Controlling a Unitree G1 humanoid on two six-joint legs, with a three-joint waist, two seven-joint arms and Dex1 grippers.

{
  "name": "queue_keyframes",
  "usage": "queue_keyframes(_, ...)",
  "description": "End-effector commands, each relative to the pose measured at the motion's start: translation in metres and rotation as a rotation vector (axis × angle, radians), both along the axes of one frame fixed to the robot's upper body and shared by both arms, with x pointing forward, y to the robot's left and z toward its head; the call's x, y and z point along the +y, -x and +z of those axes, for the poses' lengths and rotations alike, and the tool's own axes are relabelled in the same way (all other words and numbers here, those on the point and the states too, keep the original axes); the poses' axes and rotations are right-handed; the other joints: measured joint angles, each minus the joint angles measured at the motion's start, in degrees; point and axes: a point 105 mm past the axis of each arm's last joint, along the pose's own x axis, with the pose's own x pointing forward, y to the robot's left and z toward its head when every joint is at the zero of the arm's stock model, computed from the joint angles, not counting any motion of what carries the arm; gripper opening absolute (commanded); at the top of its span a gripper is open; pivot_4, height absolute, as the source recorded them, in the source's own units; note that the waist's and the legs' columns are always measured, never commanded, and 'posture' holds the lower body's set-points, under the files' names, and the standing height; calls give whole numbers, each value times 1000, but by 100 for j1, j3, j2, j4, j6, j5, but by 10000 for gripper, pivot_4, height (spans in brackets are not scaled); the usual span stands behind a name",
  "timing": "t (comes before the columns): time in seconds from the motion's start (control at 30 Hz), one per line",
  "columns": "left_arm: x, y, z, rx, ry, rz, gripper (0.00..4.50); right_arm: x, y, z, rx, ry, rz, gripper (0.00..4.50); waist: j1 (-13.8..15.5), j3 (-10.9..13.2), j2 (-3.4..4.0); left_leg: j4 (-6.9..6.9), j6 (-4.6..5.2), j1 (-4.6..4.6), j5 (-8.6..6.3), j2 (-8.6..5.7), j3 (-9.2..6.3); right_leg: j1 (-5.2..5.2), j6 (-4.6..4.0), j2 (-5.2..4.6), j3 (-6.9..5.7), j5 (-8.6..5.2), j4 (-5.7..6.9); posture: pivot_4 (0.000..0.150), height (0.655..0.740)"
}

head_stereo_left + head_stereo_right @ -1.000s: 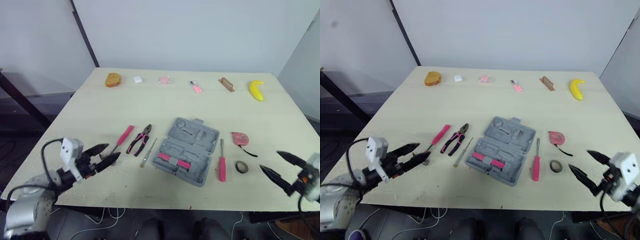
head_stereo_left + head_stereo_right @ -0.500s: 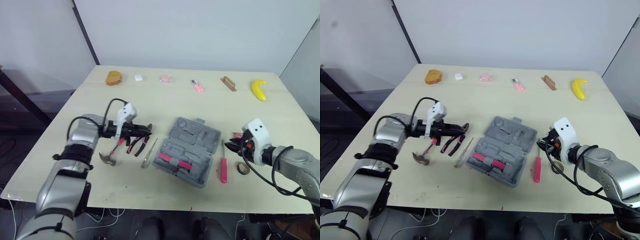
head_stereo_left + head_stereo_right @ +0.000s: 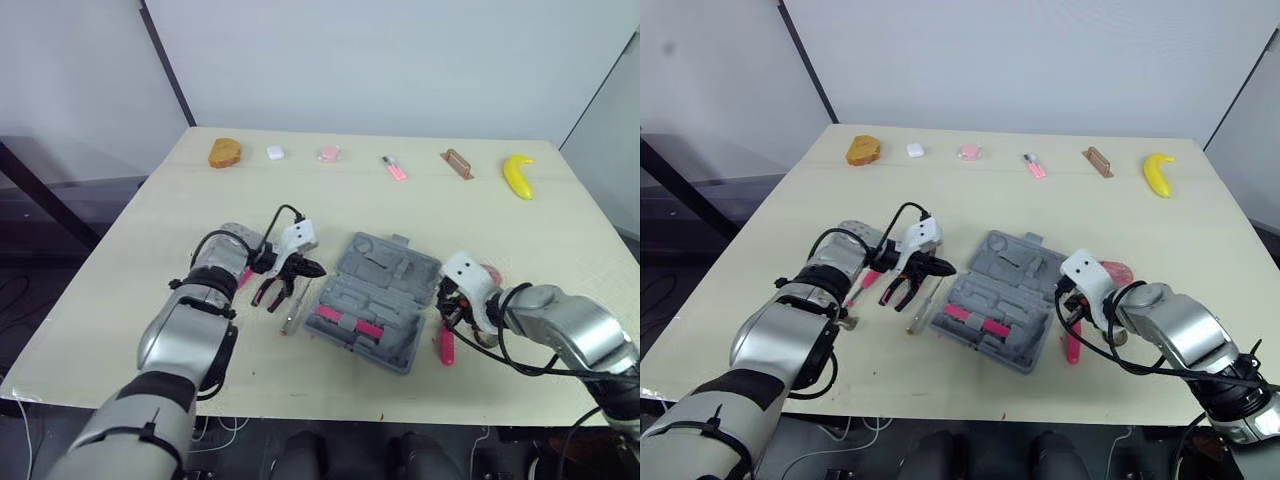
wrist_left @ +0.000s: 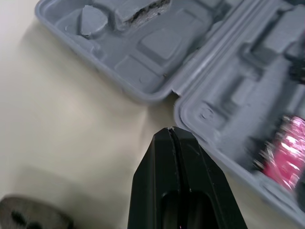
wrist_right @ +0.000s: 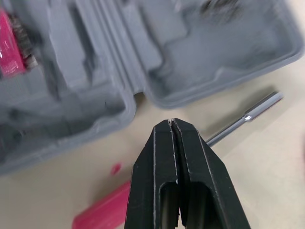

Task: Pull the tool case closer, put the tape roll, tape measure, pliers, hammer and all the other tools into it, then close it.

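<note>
Tool case (image 3: 385,297) on pale table (image 3: 330,205)

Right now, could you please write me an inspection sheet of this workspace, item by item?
Surface: pale wooden table.
Job's things: grey tool case open at the middle; pliers and slim screwdriver to its left; pink-handled screwdriver and tape measure to its right.
Clutter: bread, brown block, banana along the far edge.
End effectors: left end effector shut at the case's left rim; right end effector shut at its right rim.
Cables: black cable looping at the left wrist.
Surroundings: white wall, dark slanted bar.
</note>
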Motion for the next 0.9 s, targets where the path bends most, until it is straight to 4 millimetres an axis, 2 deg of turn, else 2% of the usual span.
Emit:
queue_keyframes(0.03, -1, -8, 12, -61, -25, 6, 0, -3, -5, 7, -29, 32, 10, 343, -10, 0, 0, 0, 0, 0, 0, 0, 1, -1, 0, 0, 1, 0, 0, 1500, 7400)
queue_keyframes(0.57, -15, -13, 2, -95, -82, 14, 0, 7, -20, -8, 22, 121, 79, 343, -5, 0, 0, 23, -2, 0, 1, 0, 2, -4, 1, 0, 2, -1, 27, 1500, 7400)
queue_keyframes(0.9, -15, -5, -4, -42, -80, -30, 0, 34, -30, -15, 30, 98, 159, 343, -26, 0, 0, 38, -4, -1, 2, 2, 2, -4, 1, 1, 3, -1, 38, 1500, 7400)
